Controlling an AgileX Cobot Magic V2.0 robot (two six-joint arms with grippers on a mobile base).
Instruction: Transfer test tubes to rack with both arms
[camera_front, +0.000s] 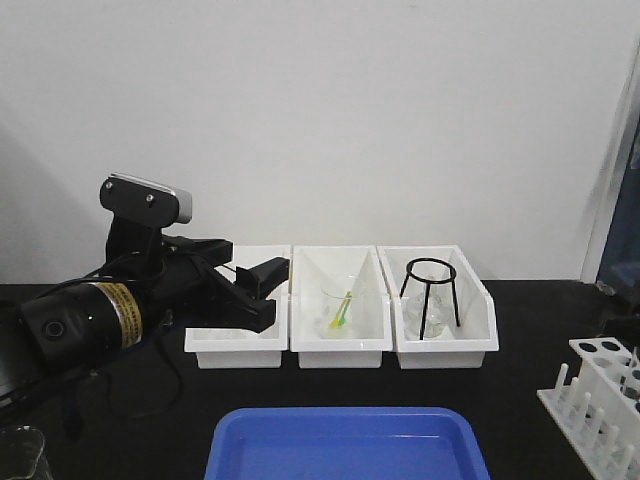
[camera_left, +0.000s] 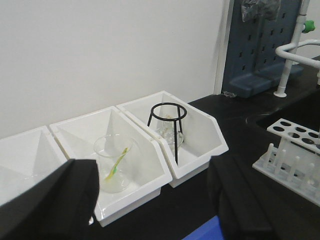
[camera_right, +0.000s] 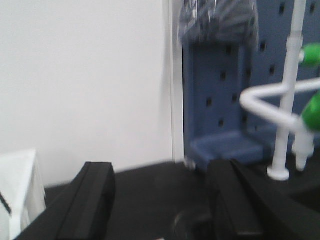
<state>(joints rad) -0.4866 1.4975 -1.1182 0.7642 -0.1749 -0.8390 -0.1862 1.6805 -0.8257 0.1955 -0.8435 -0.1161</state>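
Note:
The white rack stands at the table's right front, and in the left wrist view the rack shows its round holes and pegs. A clear test tube stands in the rack. My left gripper hovers at the left white bin, pointing right. Its jaws are open with nothing between them, as the left wrist view of this gripper confirms. In the blurred right wrist view my right gripper is open over the dark tabletop, empty. Only the tip of the right gripper shows at the right edge of the front view.
Three white bins sit in a row. The middle bin holds a beaker with a yellow-green item, the right one a black tripod ring. A blue tray lies in front. A blue pegboard stands at the right.

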